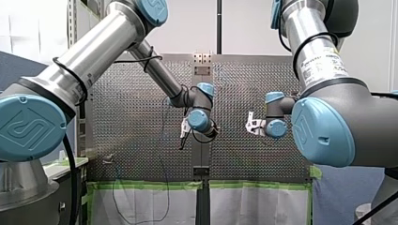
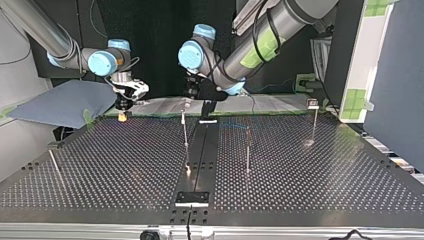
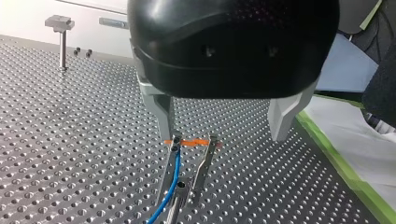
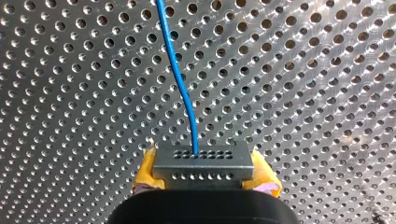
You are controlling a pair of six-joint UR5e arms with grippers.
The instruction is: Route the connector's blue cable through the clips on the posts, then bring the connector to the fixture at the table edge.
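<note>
In the right wrist view my right gripper [image 4: 204, 181] is shut on a grey connector block [image 4: 203, 161], which sits between its yellow pads [image 4: 145, 171]. A blue cable [image 4: 180, 79] runs out of the block over the perforated table. In the left wrist view my left gripper [image 3: 224, 137] stands open, and its metal fingers [image 3: 163, 114] hang just above a post's forked clip, its two thin prongs [image 3: 205, 161] joined by an orange band [image 3: 189, 142]. The blue cable [image 3: 173, 182] lies along the nearer prong up to the band. In the top view my right gripper [image 2: 122, 116] is at the far left and my left gripper [image 2: 192, 102] at the far middle.
Thin upright posts [image 2: 185, 135] [image 2: 248, 150] [image 2: 315, 122] stand on the table, and a leaning one [image 2: 54, 165] is at the top view's left. A black plate [image 2: 192, 198] sits at the near edge. A post with a flat head [image 3: 60, 32] stands far off in the left wrist view.
</note>
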